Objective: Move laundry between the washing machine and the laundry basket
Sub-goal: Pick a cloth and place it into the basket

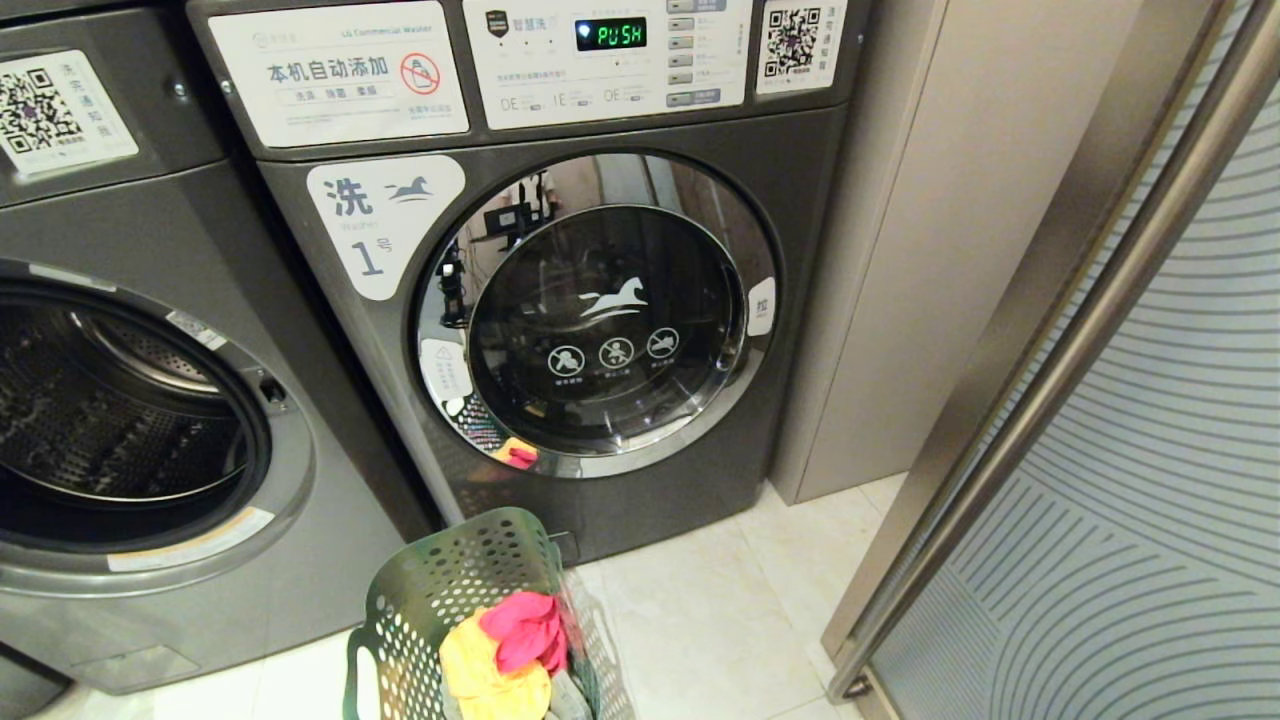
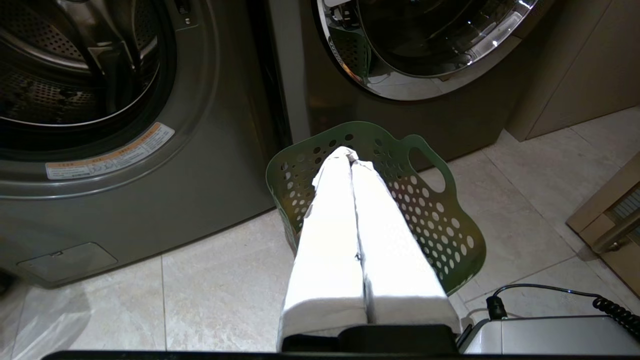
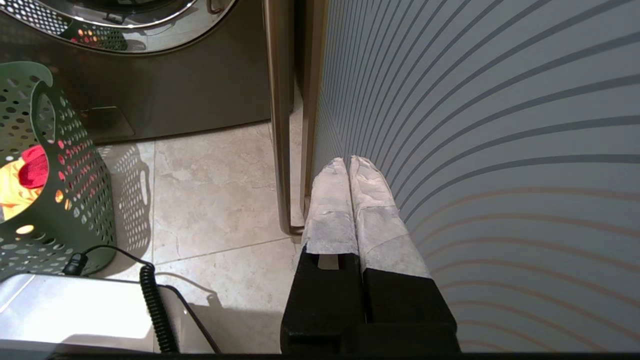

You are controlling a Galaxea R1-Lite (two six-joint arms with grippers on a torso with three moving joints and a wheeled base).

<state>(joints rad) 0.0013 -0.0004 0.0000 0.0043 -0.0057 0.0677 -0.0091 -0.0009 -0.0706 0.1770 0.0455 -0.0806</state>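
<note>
Jaws closed; washer label [image 1: 385, 222] "1", display [image 1: 610, 34] "PUSH"

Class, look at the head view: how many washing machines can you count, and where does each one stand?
2. One machine, labelled 1, stands in the middle with its glass door shut. The other is at the left edge, drum open, only partly in frame. More may stand beyond the left edge.

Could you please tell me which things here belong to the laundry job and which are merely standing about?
Job in hand:
laundry basket
yellow and pink laundry inside it
open washing machine on the left

Standing about:
closed machine marked 1
striped door
coiled cable
</note>
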